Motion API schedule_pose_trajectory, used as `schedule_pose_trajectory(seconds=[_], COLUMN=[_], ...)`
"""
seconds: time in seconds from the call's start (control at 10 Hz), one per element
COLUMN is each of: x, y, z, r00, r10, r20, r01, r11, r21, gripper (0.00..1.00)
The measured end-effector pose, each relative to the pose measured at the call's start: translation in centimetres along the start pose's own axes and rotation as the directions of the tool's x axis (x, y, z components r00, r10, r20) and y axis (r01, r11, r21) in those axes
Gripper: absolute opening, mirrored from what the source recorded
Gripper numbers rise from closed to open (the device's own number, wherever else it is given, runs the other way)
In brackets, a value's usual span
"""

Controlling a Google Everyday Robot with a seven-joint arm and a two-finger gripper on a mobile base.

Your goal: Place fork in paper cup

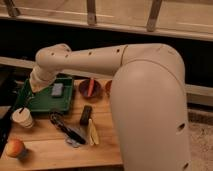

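The off-white paper cup (23,119) stands upright at the table's left, just in front of the green tray (65,102). My gripper (40,85) hangs from the cream arm over the tray's left edge, well above the cup and mostly hidden by the wrist. A thin dark sliver, seemingly the fork (23,106), slants down from the gripper to the cup's rim. I cannot tell whether its tip is inside the cup.
A grey block (57,90) lies in the tray. To its right are a dark purple bowl (90,89) and an orange bowl (108,87). A black bar (85,115), a black-handled utensil (67,130) and an apple (15,148) lie on the wood. My arm's bulk fills the right side.
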Motion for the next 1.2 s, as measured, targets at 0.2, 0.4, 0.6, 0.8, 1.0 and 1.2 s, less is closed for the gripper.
schedule_pose_trajectory(seconds=[0.2,0.4,0.6,0.8,1.0,1.2], x=[-0.2,-0.5,-1.0,-1.4,-1.6,-1.8], y=[0.1,0.4,0.6,0.7,0.9,1.5], z=[0.7,1.8,3.0,4.1,5.4,6.5], r00=[1.0,0.999,0.997,0.995,0.991,0.987], r10=[-0.004,-0.009,-0.018,-0.025,-0.034,-0.048], r20=[-0.018,-0.046,-0.077,-0.099,-0.131,-0.155], r01=[0.004,0.011,0.021,0.03,0.043,0.061], r11=[1.0,1.0,0.999,0.998,0.997,0.995], r21=[0.012,0.024,0.039,0.05,0.069,0.08], gripper=[0.06,0.06,0.06,0.06,0.06,0.06])
